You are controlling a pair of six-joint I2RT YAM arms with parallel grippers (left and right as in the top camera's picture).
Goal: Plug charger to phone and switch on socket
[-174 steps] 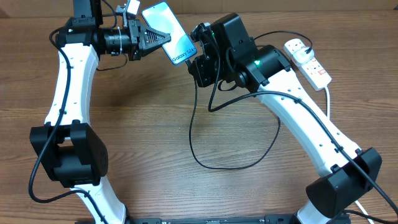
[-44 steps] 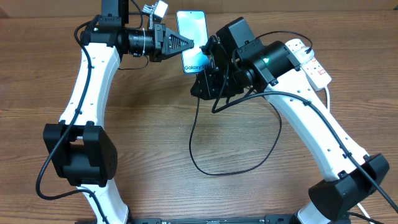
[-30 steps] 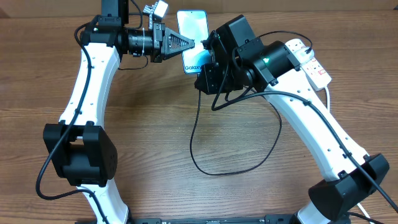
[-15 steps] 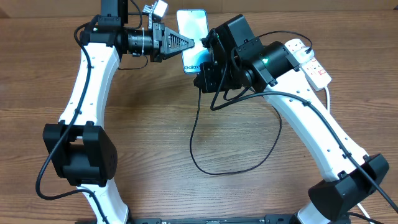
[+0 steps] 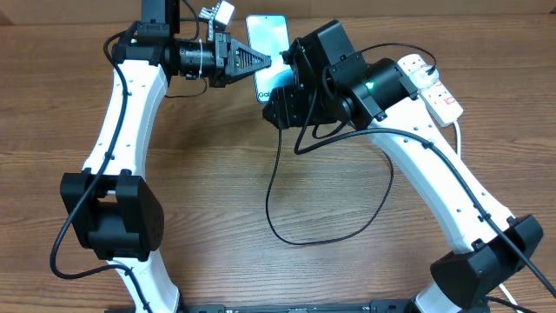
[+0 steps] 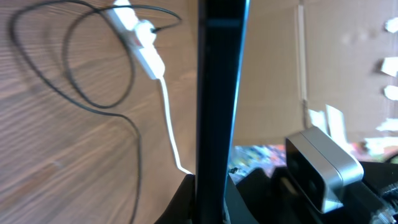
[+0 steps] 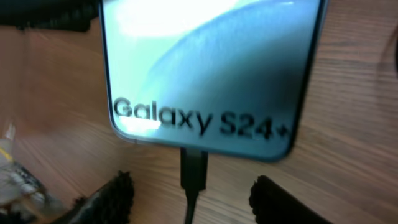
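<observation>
You have the phone (image 5: 268,35) pinched by one long edge in the left gripper (image 5: 263,61) at the far side of the table (image 5: 200,183), its blue screen facing the overhead camera. The left wrist camera sees it edge-on, as a dark upright bar.

The right gripper (image 7: 193,200) sits at the phone's lower short end. Half a second ago the white "Galaxy" strip still showed from above. Now the black right wrist has slid over it and covers most of it. Nearly six seconds ago the phone lay on a slant farther left; it now stands almost straight.

In the right wrist view the charger (image 5: 268,196) has its small plug tip (image 7: 194,167) meeting the phone's bottom edge, just under the "Galaxy S24+" lettering. The blur hides whether it is fully seated. The right fingers (image 7: 112,196) stand spread to either side of the plug and appear clear of it.

The charger's cable hangs from there and loops on the table between the arms, much as before. The socket (image 5: 432,84) lies behind the right arm, where it was, with its thick white cord (image 5: 458,130) trailing toward you.
</observation>
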